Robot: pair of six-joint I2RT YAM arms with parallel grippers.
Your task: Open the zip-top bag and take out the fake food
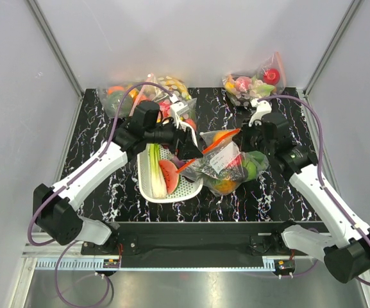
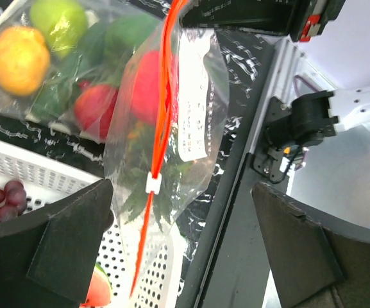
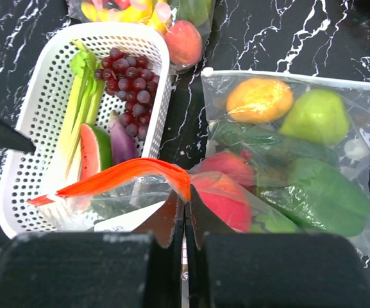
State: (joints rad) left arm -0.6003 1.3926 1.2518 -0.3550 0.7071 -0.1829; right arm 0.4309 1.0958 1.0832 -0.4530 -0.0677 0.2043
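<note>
Across the black marbled counter [image 1: 95, 147] the biggest thing is the white basket [image 1: 145, 183] at lower centre of the overhead view, and just right of it the zip-top bag [image 1: 220, 160] is lifted off the surface in mid-frame. The right fingers [image 3: 167, 221] are pinched tight on one end of its orange-red zip strip [image 3: 127, 176], at bottom centre of the right wrist view. The left fingers [image 2: 69, 250] stand wide apart, gripping nothing, with the bag hanging in the gap between them. This looks a light, floppy load. The thin crinkly film will sag and slide, so I'd take it by the stiffer strip, one lip per side, or by the small white tab [image 2: 152, 183] riding on it. The fake food [image 3: 226, 202] inside, a red round fruit with something green and leafy below, is probably hollow plastic, hard and smooth, and likely to roll once out. A second clear bag [image 3: 300, 128], with an orange and a green apple, lies at the right of that wrist view. The white label [image 2: 194, 109] carries fine print, too blurred to read.
</note>
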